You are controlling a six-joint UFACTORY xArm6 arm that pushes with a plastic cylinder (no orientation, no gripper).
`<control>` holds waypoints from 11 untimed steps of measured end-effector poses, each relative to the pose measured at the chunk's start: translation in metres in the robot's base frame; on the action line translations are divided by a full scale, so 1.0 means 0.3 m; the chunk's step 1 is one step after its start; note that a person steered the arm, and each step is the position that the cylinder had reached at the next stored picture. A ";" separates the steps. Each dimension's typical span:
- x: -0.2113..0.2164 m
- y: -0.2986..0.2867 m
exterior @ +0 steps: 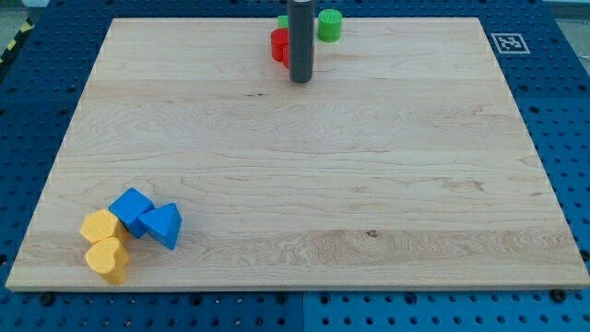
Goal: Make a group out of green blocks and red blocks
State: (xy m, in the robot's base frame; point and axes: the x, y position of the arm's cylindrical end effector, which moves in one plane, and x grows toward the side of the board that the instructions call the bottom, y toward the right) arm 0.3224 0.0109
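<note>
Starting from my tip (pixel 300 80), you have a bare rod with no jaws, so nothing is grasped; it stands at the far edge of the board (pixel 295 184), just right of the red block (pixel 278 44). A green block (pixel 329 25) sits slightly right and farther, another green peeks behind the rod. Push gently in short strokes, so red meets green without sliding off. Blue and yellow blocks lie near left.

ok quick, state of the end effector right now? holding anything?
No gripper: a bare rod, holding nothing.
My tip sits at the view's top, against the red block; the green block lies just right.
</note>
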 end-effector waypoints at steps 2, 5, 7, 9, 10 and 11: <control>-0.118 0.032; -0.144 0.306; -0.285 0.394; -0.423 0.120; -0.426 0.034; -0.432 0.070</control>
